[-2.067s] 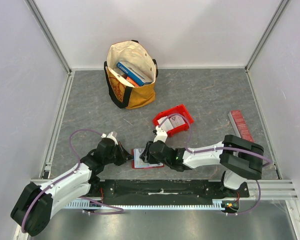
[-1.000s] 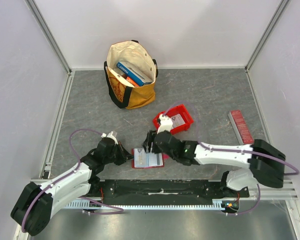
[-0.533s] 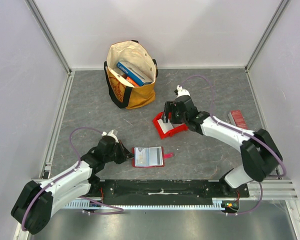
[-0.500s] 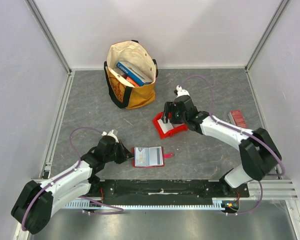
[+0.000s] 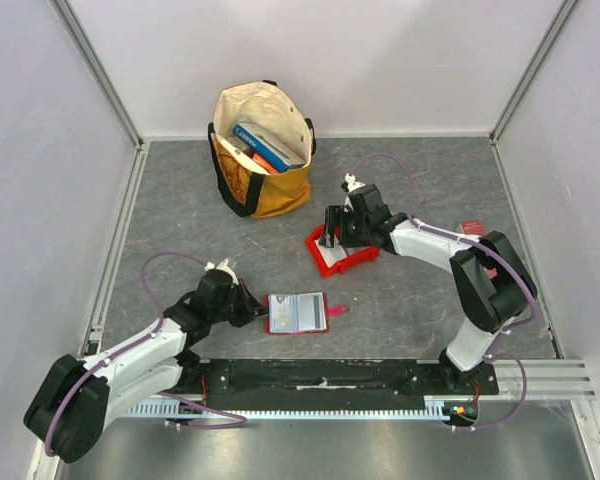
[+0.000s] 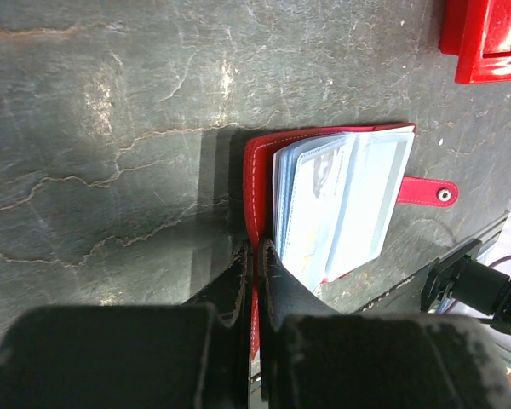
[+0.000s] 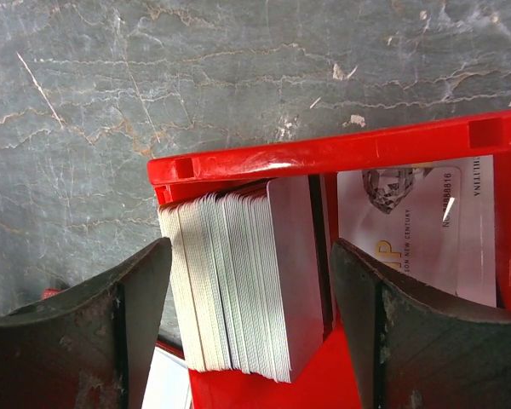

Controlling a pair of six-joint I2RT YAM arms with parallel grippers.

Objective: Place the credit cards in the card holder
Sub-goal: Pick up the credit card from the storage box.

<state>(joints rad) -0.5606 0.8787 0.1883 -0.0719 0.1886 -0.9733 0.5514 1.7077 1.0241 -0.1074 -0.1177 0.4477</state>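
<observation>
The card holder lies open near the table's front, red cover down, pale card slots up, snap tab to the right; it also shows in the left wrist view. My left gripper is shut on the card holder's left cover edge; in the top view it sits just left of the holder. A stack of pale credit cards stands on edge in the red plastic bin. My right gripper is open, its fingers on either side of the stack, above the bin.
A printed white card lies flat in the bin's other compartment. A tan tote bag with blue books stands at the back. A ridged red strip lies at the right, partly behind my right arm.
My right gripper left the card holder and swung back and right to the red bin, and now hangs open over the card stack. The left gripper has kept its grip on the holder.
</observation>
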